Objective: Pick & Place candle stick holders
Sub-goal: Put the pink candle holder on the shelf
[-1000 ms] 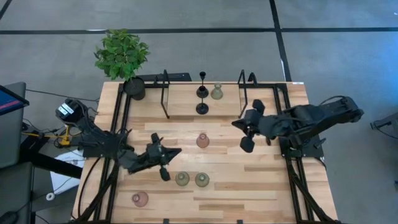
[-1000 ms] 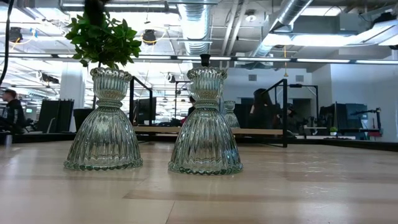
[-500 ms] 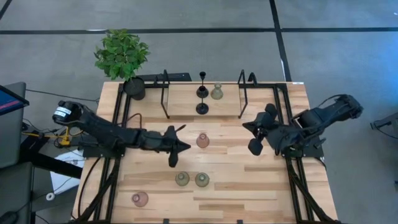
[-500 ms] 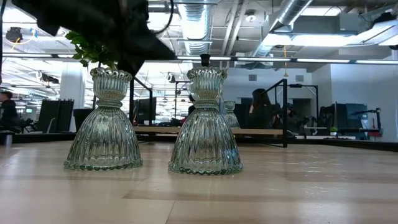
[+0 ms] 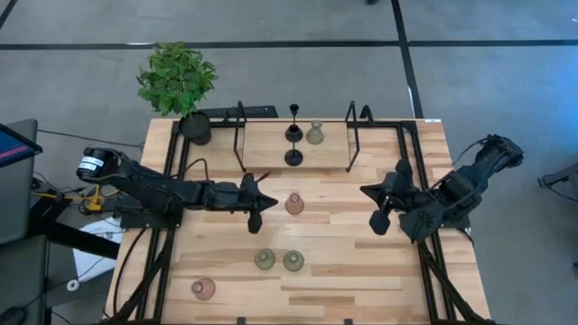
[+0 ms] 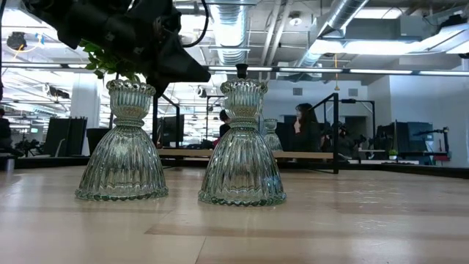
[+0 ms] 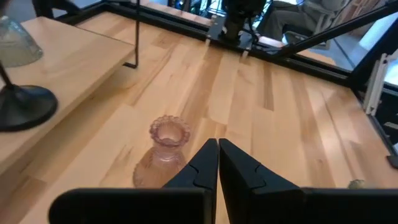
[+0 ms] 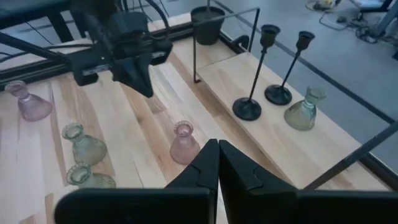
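The pink holder (image 5: 294, 204) stood upright at mid-desk, between the two arms, and the coming move turned on it. The left gripper (image 5: 256, 200) hung just beside it on its left, jaws pressed together and empty, aimed across the desk toward it. In the left wrist view the pink holder (image 7: 163, 153) sat just ahead of the closed tips and a little to one side, so the jaws would have had to open before they could take it. The right gripper (image 5: 379, 210) was well apart on the other side, its jaws also closed on nothing. The left arm was plainly the nearer.

The holder was a squat, bell-shaped piece of translucent pink glass, with a flared skirt, a narrow neck and a beaded cup on top. Its long axis ran straight up, so the neck looked the likeliest place to grip.

The other holders lay elsewhere: two green ones (image 5: 278, 261) side by side nearer the front, another pink one (image 5: 204, 289) at the front left, and two black stemmed ones (image 5: 293, 137) with a pale glass one (image 5: 314, 134) on the raised board (image 5: 262, 144) at the back.
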Robot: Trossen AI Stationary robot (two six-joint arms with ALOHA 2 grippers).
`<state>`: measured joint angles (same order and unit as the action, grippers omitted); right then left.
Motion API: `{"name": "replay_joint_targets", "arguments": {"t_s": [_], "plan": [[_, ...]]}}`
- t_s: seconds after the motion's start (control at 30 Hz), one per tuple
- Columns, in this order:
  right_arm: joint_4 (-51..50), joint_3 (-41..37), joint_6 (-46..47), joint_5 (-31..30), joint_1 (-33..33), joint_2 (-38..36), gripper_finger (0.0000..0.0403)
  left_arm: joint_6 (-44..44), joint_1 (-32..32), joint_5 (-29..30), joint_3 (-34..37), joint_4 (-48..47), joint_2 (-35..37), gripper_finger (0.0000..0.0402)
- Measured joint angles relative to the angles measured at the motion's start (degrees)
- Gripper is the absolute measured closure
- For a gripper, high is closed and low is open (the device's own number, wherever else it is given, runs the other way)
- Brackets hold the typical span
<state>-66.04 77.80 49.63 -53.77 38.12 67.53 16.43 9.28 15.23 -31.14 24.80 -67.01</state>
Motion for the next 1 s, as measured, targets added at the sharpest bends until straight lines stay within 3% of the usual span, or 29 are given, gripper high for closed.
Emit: {"name": "replay_joint_targets", "arguments": {"t_s": [0.17, 0.37, 0.63, 0.83, 1.0], "plan": [[-0.2, 0.0, 1.4, -3.4, 2.4, 0.0, 0.0403, -0.1, -1.8, -0.6, 0.0, 0.1, 0.0, 0.0396], [-0.9, 0.0, 1.7, -5.5, 3.9, 0.0, 0.0403, -6.5, -0.9, 0.0, -0.8, 0.1, -2.5, 0.0398], [-5.2, 0.0, 7.2, -6.1, 3.9, 0.0, 0.0403, -16.4, 1.3, 9.1, -8.5, -1.6, -10.5, 0.0398], [-6.7, 0.0, 9.0, -6.2, 3.9, 0.0, 0.0403, -12.9, 5.9, 25.9, -12.0, -21.9, -11.4, 0.0399], [-8.1, 0.0, 8.9, -6.3, 3.9, 0.0, 0.0403, -9.9, 9.7, 26.7, -12.3, -19.6, -9.6, 0.0399]]}}
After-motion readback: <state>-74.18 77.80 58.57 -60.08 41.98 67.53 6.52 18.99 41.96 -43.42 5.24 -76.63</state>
